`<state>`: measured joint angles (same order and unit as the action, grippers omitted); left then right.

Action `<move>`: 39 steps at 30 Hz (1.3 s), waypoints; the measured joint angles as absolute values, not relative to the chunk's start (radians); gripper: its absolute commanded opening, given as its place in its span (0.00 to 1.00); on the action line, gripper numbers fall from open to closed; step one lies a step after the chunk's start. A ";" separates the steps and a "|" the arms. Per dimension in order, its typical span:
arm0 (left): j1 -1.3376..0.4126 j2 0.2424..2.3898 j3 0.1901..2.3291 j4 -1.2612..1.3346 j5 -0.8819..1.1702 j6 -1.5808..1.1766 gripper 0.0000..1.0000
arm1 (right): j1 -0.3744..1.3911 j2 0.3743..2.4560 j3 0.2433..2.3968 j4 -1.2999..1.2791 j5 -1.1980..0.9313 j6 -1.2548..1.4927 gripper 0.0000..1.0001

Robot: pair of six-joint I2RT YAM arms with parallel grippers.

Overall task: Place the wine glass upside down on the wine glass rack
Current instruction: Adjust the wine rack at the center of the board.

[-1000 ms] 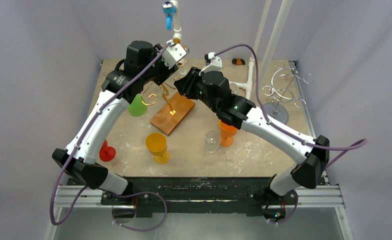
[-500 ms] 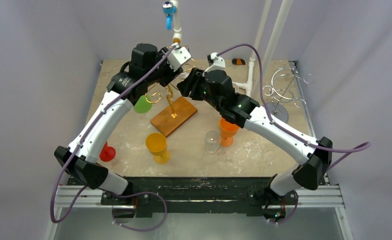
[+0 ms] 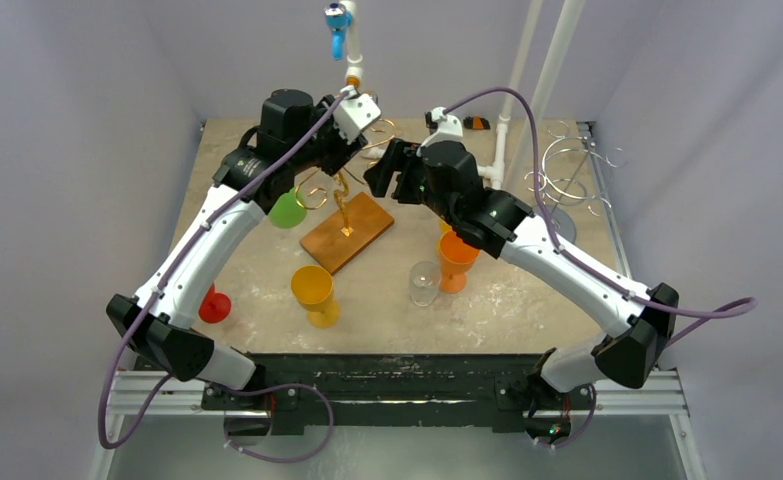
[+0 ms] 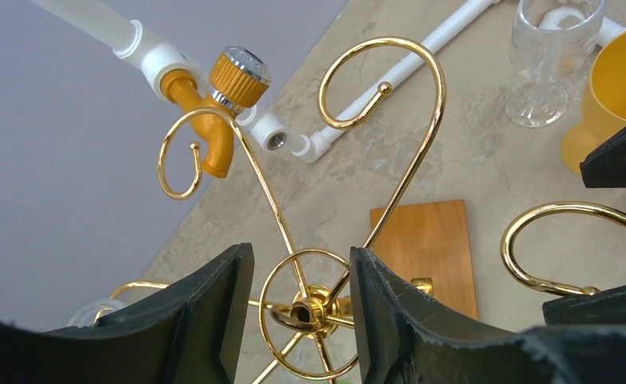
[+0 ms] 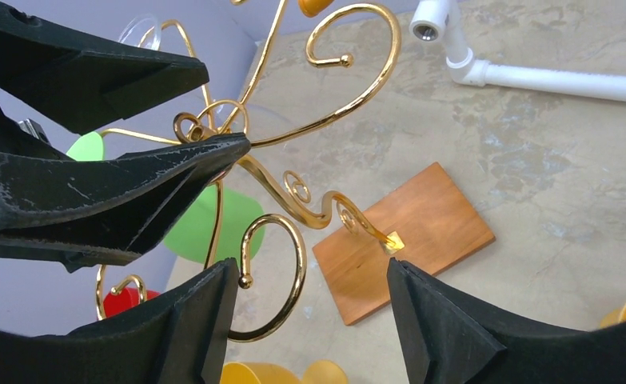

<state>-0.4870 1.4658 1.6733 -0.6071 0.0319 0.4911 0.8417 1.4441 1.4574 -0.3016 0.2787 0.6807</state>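
While my left pincer (image 4: 300, 272) grips the rack (image 3: 352, 232) and my right pincer (image 5: 311, 276) gapes empty, a tug could topple the green glass (image 3: 287, 210).

Robot lab test cell, not a home or bar. Evidence: left arm (image 3: 207, 245) & right arm (image 3: 567, 262) fixed to an alu. rail frame (image 3: 417, 400) at the table (image 3: 527, 300) edge. Purple cables (image 3: 101, 410) hang loose, and bare grey-lilac walls (image 3: 57, 150) box in the bench. White PVC pipe (image 3: 552, 70) w/ blue tap (image 3: 338, 25) & orange tap (image 4: 221, 104), one end open. Staged props: gold wine glass rack (image 3: 343, 200), yellow goblet (image 3: 313, 292) etc.
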 measured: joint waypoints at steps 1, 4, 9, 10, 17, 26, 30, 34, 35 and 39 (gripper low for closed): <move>-0.487 1.465 1.673 -0.607 0.035 0.489 0.51 | 0.840 1.439 1.458 -0.309 0.279 0.672 0.76; -0.487 1.464 1.673 -0.609 0.038 0.488 0.51 | 0.837 1.433 1.474 -0.339 0.279 0.648 0.76; -0.487 1.464 1.673 -0.609 0.031 0.489 0.51 | 0.838 1.433 1.514 -0.391 0.272 0.614 0.76; -0.487 1.464 1.673 -0.608 0.029 0.489 0.50 | 0.838 1.432 1.518 -0.397 0.272 0.610 0.76; -0.485 1.458 1.671 -0.610 0.016 0.489 0.51 | 0.837 1.417 1.528 -0.416 0.266 0.575 0.78; -0.476 1.452 1.671 -0.625 -0.030 0.489 0.52 | 0.838 1.387 1.541 -0.450 0.214 0.515 0.79; -0.473 1.452 1.686 -0.640 -0.034 0.485 0.55 | 0.838 1.358 1.541 -0.448 0.179 0.494 0.79; -0.473 1.450 1.717 -0.646 -0.031 0.471 0.58 | 0.838 1.334 1.541 -0.444 0.163 0.484 0.79; -0.473 1.449 1.724 -0.646 -0.030 0.464 0.60 | 0.838 1.331 1.541 -0.442 0.163 0.481 0.79; -0.473 1.441 1.762 -0.646 -0.019 0.425 0.76 | 0.840 1.327 1.541 -0.442 0.164 0.470 0.78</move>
